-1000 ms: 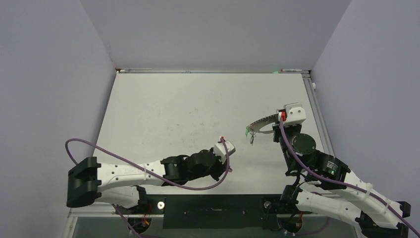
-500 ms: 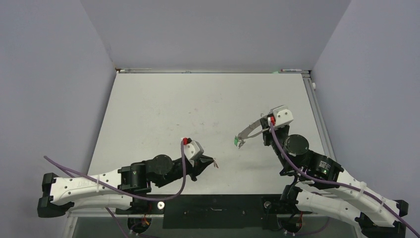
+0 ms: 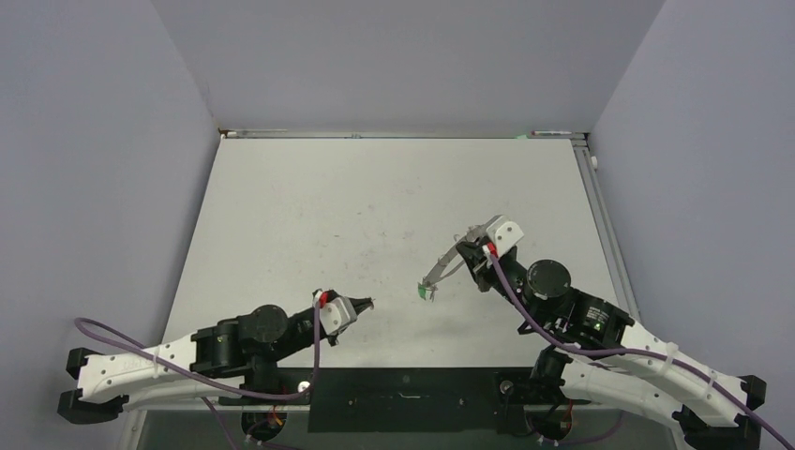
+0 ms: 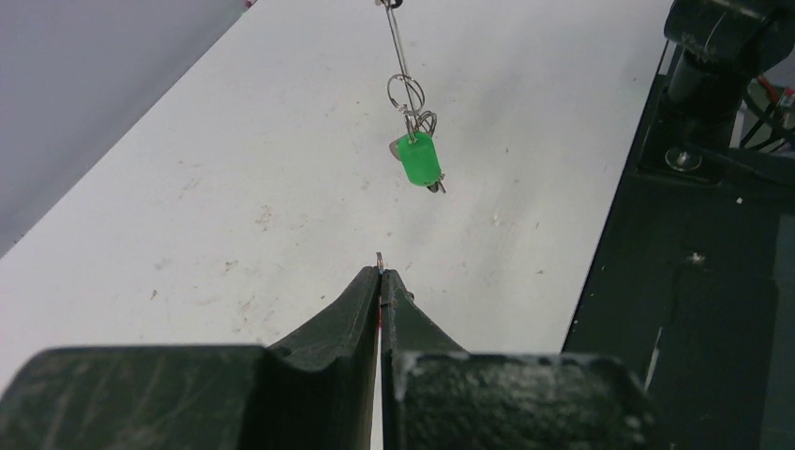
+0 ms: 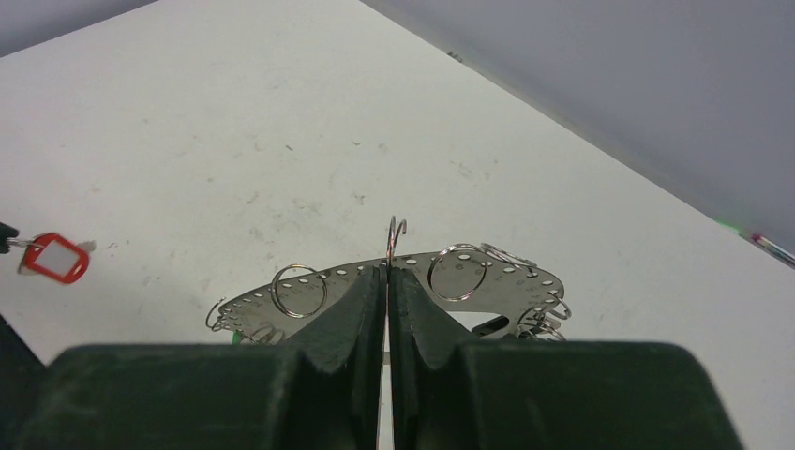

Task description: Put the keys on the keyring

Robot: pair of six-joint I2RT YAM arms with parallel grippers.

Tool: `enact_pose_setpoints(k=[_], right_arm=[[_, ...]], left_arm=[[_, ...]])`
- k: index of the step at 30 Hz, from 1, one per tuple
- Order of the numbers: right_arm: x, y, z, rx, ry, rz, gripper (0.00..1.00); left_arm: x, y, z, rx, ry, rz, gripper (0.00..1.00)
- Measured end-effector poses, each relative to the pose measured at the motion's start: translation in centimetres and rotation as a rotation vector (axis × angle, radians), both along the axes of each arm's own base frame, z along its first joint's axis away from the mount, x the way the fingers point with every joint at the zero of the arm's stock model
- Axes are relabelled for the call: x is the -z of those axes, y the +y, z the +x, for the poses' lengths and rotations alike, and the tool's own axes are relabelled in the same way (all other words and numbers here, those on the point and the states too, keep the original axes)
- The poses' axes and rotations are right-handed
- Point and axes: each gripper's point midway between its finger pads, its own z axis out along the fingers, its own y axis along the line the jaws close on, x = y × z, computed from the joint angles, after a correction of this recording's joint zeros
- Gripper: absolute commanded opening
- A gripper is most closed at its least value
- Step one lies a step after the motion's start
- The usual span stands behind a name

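The left gripper, pinched shut on seemingly the red-tagged key, pointed straight at the keyring, clamped in the right gripper.

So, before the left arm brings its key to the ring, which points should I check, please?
1. Right gripper shut on the keyring: ok.
2. Left gripper shut on the red-tagged key, by its small ring: ok.
3. Green-tagged key hangs from the keyring: ok.
4. Keyring held above the table: ok.
5. The two grippers apart, not touching: ok.
6. A free clip faces the left gripper: cannot tell.
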Motion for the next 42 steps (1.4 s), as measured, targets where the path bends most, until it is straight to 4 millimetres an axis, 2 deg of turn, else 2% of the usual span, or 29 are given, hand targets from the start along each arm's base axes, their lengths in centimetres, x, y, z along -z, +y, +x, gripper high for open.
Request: enact_pose_setpoints(k=[4,7,12,18,21,25,32,38,42], right_arm=[[1.6,1.7,-0.8,-0.096,0.004,0.01,0.05],[2.5,2.5,-1.0,-0.129,0.0,0.022,0.05],[3.0,3.6,-1.1,-0.163,-0.007,0.029,0.05],[3.1,5.2,-2.3,-0.241,-0.005,0.03,0.05],[3.1,6.2,-3.6,-0.321,-0.011,0.023,0.05],[3.4,8.1,-6.3,-0.48,-0.009,0.007,0.05],[5.7,10.6,-10.5,-0.673,0.007,-0.075,0.05],[7.6,10.9,-12.0,-0.755,-0.01,-0.119,0.05],[8.8,11.0,-12.8,-0.807,-0.02,-0.149,0.05]], left_arm=[[1.7,0.8,0.1,0.031,-0.069,0.016,0.0],[2.4,1.4,0.9,0.016,-0.078,0.029,0.0],[2.1,2.2,2.5,-0.038,-0.037,-0.002,0.0],[0.4,1.1,1.9,0.019,0.023,-0.042,0.0],[0.6,0.3,1.4,0.068,0.044,-0.018,0.0],[1.8,-0.1,0.9,0.115,0.047,0.039,0.0],[2.3,-0.1,0.3,0.172,0.017,0.079,0.0],[3.3,-0.4,0.0,0.214,-0.008,0.134,0.0],[2.7,-0.1,-0.2,0.24,-0.068,0.131,0.0]])
